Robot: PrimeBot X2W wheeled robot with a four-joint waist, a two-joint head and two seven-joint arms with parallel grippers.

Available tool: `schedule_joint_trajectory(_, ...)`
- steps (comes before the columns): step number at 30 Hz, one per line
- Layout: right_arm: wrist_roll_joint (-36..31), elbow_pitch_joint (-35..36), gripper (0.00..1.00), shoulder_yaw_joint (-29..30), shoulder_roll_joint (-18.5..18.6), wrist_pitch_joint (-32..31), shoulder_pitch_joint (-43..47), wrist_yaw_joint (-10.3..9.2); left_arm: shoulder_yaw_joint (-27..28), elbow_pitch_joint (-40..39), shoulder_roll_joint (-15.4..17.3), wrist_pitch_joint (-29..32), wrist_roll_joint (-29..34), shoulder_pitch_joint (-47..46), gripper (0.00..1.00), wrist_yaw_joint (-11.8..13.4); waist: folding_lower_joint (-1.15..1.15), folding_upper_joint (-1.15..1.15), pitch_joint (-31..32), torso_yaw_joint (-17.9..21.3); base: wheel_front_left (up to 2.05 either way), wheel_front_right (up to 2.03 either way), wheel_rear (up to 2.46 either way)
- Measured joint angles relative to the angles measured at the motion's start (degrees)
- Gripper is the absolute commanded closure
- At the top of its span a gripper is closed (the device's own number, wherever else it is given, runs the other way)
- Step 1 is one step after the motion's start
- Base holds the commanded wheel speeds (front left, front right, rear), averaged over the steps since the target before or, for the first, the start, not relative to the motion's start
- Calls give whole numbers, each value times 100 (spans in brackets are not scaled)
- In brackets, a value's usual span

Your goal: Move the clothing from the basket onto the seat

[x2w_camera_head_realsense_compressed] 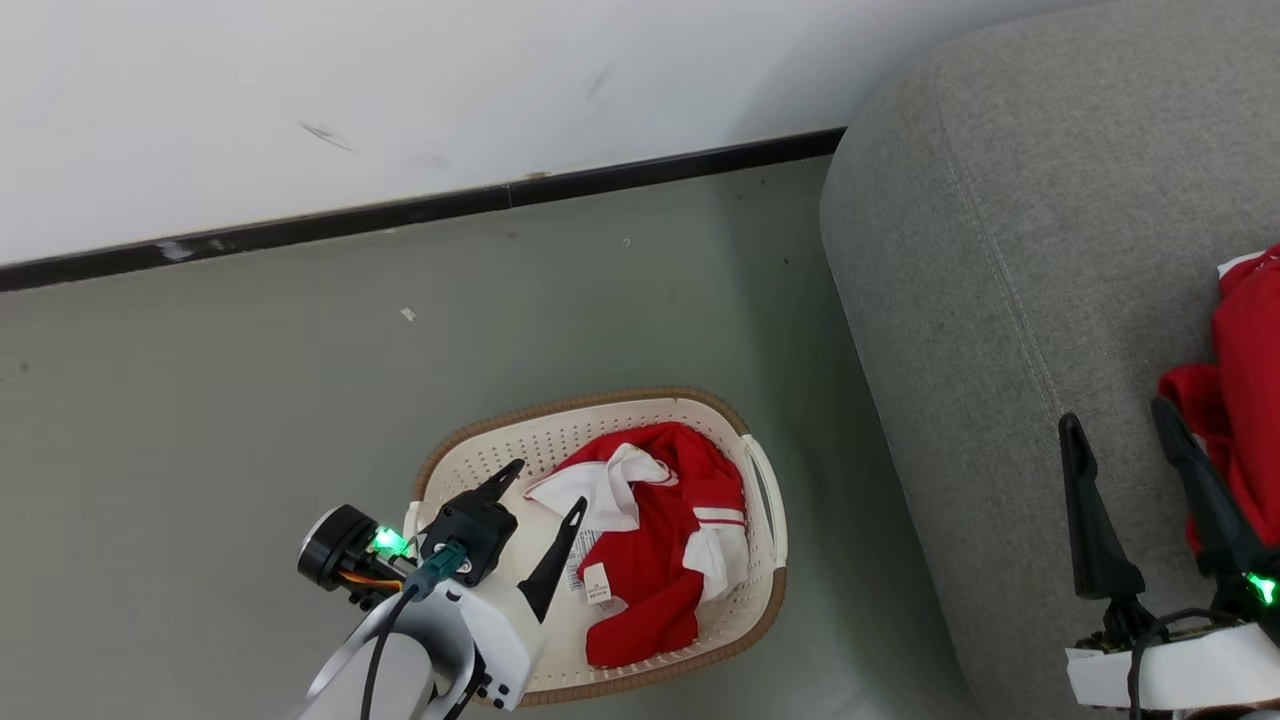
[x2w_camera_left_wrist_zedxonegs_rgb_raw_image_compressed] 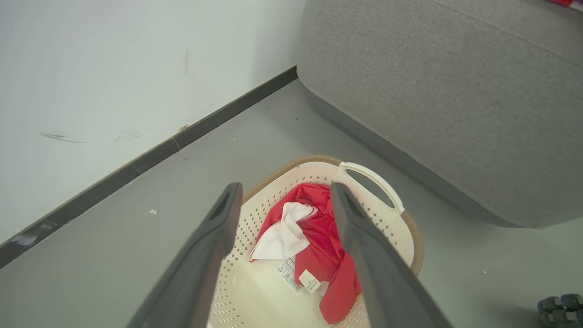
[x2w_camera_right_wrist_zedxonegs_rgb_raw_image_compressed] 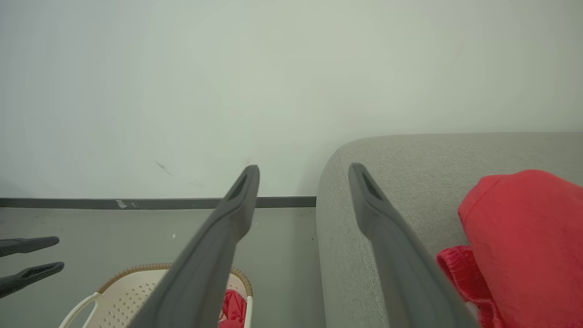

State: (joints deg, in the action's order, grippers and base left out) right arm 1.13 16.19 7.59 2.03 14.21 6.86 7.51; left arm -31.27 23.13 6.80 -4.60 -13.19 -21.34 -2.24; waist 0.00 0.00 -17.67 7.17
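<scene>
The cream basket [x2w_camera_head_realsense_compressed: 765,490] stands on the floor beside the grey seat [x2w_camera_head_realsense_compressed: 1000,250]. In it lies crumpled red and white clothing [x2w_camera_head_realsense_compressed: 660,540], with labels showing. My left gripper [x2w_camera_head_realsense_compressed: 547,485] hovers open above the basket's left part, holding nothing. In the left wrist view the left gripper [x2w_camera_left_wrist_zedxonegs_rgb_raw_image_compressed: 286,187] looks down on the clothing [x2w_camera_left_wrist_zedxonegs_rgb_raw_image_compressed: 323,228] in the basket [x2w_camera_left_wrist_zedxonegs_rgb_raw_image_compressed: 373,180]. My right gripper [x2w_camera_head_realsense_compressed: 1115,415] stands open and empty over the seat, next to more red clothing [x2w_camera_head_realsense_compressed: 1245,400] lying there. The right wrist view shows the right gripper [x2w_camera_right_wrist_zedxonegs_rgb_raw_image_compressed: 304,167], the seat [x2w_camera_right_wrist_zedxonegs_rgb_raw_image_compressed: 410,173] and that clothing [x2w_camera_right_wrist_zedxonegs_rgb_raw_image_compressed: 524,218].
A white wall [x2w_camera_head_realsense_compressed: 400,90] with a dark baseboard [x2w_camera_head_realsense_compressed: 420,210] runs behind the basket. Grey floor [x2w_camera_head_realsense_compressed: 200,400] spreads to the basket's left. A narrow strip of floor separates the basket from the seat. A dark ribbed thing [x2w_camera_left_wrist_zedxonegs_rgb_raw_image_compressed: 560,305] shows at the left wrist view's corner.
</scene>
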Motion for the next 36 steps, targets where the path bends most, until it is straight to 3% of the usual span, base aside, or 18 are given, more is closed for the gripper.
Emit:
schedule_joint_trajectory(15,208,192,0,-303,0,0,-765,0,-294,746,-148,-3,274,-693,0,-194,0,0,-897,525,0,0,0)
schedule_joint_trajectory(36,494,176,0,-670,2,42,-1724,0,-377,1680,-170,-161,490,-1511,0,-232,0,0,-1928,1202,0,0,0)
